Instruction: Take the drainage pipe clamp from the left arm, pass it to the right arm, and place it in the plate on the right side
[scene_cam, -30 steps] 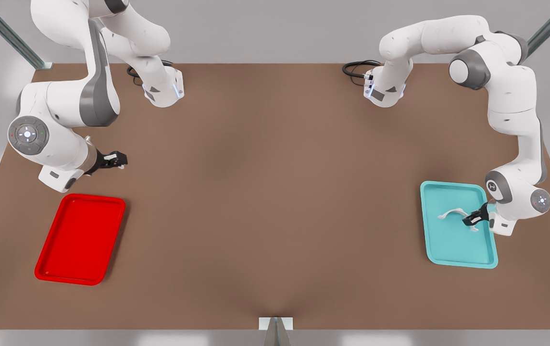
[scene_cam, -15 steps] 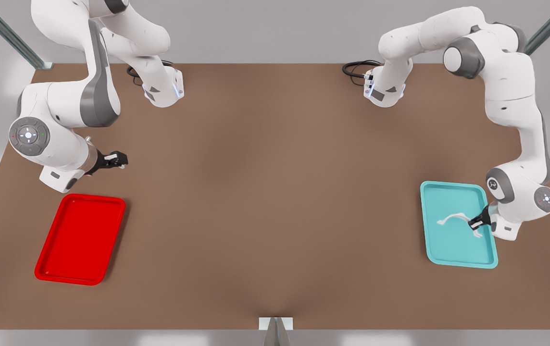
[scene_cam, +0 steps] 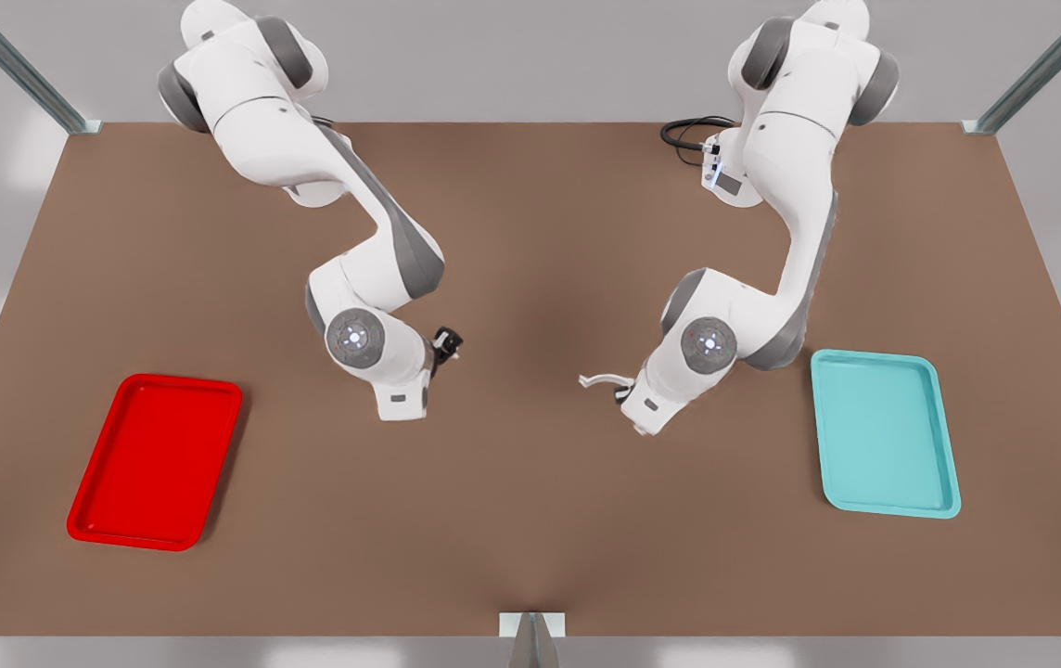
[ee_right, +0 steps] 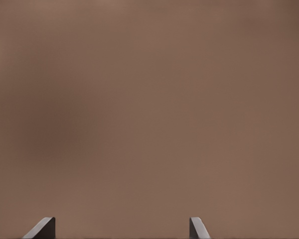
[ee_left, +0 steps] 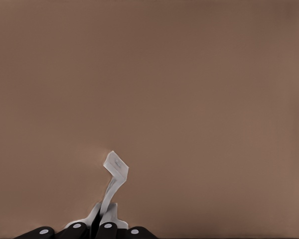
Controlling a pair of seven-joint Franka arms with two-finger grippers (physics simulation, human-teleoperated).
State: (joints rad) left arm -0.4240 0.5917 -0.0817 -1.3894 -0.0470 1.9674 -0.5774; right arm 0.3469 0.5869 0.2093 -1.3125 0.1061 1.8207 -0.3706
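The white drainage pipe clamp hangs above the table's middle, a little toward the front view's right. My left gripper, on the arm at the front view's right, is shut on one end of it. In the left wrist view the clamp sticks out from between that gripper's closed fingers. My right gripper, on the arm at the front view's left, is open and holds nothing; its fingers stand wide apart over bare table. A gap of table separates it from the clamp. The red plate lies at the front view's left.
A teal tray with nothing in it lies at the front view's right. Black cables sit by the arm base at the back. A small bracket marks the table's front edge.
Both arms have swung in from the table's sides to its middle. The left gripper has lifted the clamp out of the teal tray and carried it toward the centre.
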